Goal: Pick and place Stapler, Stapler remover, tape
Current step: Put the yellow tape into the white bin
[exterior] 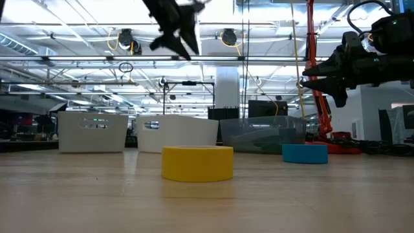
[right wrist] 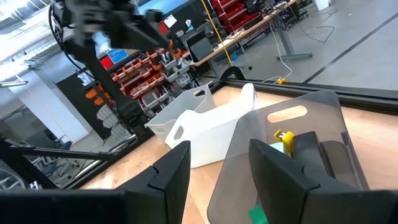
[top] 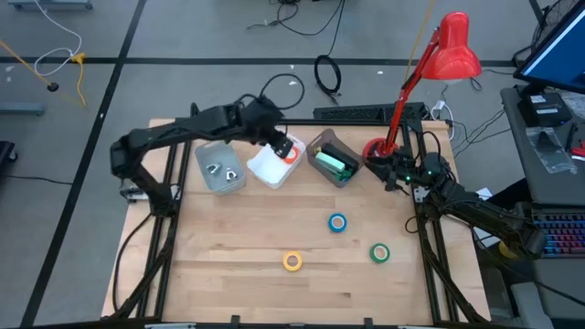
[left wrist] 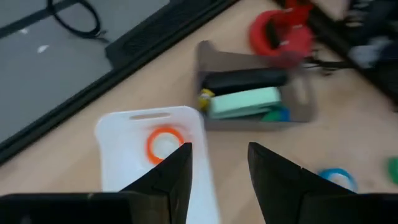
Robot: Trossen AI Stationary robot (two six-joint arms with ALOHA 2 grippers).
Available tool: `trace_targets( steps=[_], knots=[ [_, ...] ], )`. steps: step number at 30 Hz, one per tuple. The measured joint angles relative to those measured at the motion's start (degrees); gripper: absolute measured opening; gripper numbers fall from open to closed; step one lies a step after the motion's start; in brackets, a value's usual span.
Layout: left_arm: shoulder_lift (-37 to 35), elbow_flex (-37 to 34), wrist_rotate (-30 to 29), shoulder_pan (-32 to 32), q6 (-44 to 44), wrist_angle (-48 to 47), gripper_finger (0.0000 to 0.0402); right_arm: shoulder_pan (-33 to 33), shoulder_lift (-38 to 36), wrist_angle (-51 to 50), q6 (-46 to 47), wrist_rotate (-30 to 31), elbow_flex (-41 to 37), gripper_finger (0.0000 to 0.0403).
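Orange ring-shaped tape roll (left wrist: 163, 141) lies flat inside the white plastic bin (left wrist: 118, 158), directly beneath the left gripper (left wrist: 217, 165), whose fingers stand spread and empty above it. Blue tape roll (top: 338, 222), yellow tape roll (top: 292, 261) and green tape roll (top: 379, 252) rest well apart on the bare wooden table (top: 228, 247), with open room around each. By my judgement the right gripper (right wrist: 217, 168), jaws parted and empty near the grey bin (top: 331, 160), is nearer the blue and green rolls.
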Motion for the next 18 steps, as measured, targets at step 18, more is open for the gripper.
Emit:
trace_targets(
  steps=[18],
  knots=[
    [-1.6, -0.2, -0.8, -29.1, -11.4, -3.4, 0.0159, 0.0, 0.0, -0.4, 0.0, -3.0, 0.0, 0.0155]
  ],
)
